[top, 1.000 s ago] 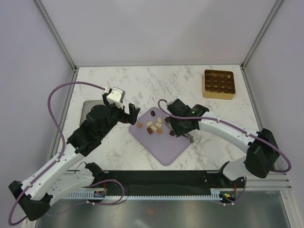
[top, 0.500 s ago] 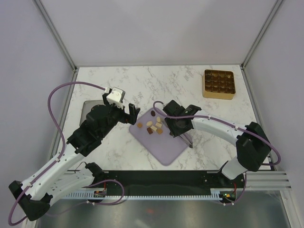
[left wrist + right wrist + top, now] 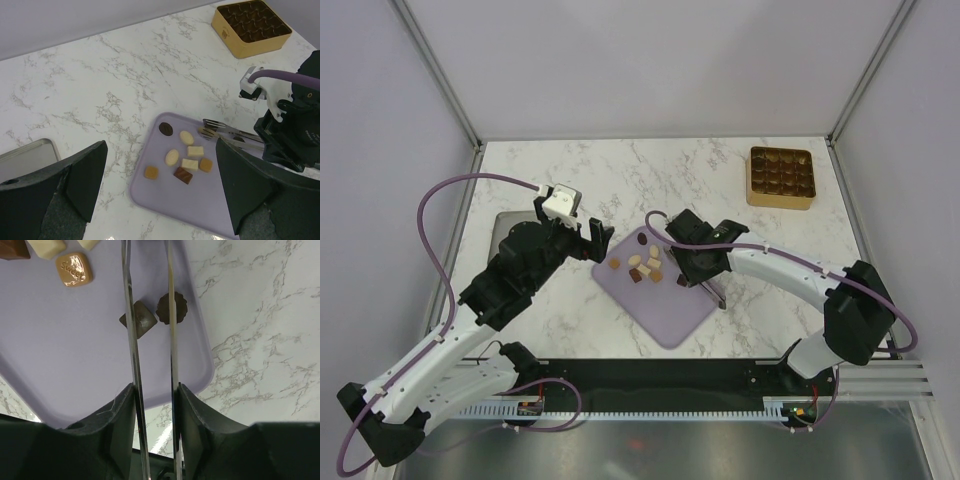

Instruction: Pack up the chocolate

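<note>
Several chocolates [image 3: 642,265] in dark brown, caramel and cream lie on the lilac mat [image 3: 665,300]; they also show in the left wrist view [image 3: 189,164]. My right gripper [image 3: 700,268] is shut on metal tongs [image 3: 129,315], whose two arms run forward over the mat. A dark square chocolate [image 3: 139,320] and a dark fluted round one [image 3: 172,309] lie under the tong arms. The tong tips [image 3: 207,131] reach beside the cream pieces. My left gripper [image 3: 588,240] is open and empty, above the mat's left edge. The gold tray [image 3: 781,177] stands at the far right.
A grey metal tray [image 3: 505,230] lies at the left, partly under my left arm. A caramel piece [image 3: 73,269] sits left of the tongs. The marble table [image 3: 620,180] has walls on three sides.
My right gripper with the tongs has shifted a little to the left over the mat, toward the chocolates. The left arm has hardly moved.
</note>
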You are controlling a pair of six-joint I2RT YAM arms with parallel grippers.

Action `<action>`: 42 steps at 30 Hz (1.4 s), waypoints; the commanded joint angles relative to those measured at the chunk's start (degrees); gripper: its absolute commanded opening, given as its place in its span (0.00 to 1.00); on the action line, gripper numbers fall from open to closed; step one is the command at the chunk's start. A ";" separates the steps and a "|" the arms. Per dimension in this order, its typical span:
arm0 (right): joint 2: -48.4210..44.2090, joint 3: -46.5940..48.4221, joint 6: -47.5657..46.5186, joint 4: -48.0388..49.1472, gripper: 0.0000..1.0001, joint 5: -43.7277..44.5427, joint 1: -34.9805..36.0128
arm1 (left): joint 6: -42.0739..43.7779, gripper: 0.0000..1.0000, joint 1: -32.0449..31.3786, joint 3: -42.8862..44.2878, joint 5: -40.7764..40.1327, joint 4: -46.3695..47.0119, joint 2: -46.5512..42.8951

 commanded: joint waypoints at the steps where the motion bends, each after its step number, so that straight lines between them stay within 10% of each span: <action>1: -2.82 3.03 0.20 -0.89 0.42 0.75 0.01 | 2.27 0.97 -0.36 0.25 -0.85 1.67 -0.41; 13: -3.44 14.97 -0.50 -6.69 0.29 3.12 -0.86 | 2.09 0.97 -0.27 -0.01 -1.99 1.76 -0.94; 31: 24.66 46.96 -5.16 -3.71 0.30 4.72 -41.45 | 1.74 0.97 -0.45 -0.28 -2.35 1.76 -1.29; 42: 34.97 54.89 -6.13 -2.39 0.34 0.75 -45.51 | 2.18 0.97 -0.45 0.16 -2.08 1.67 -1.64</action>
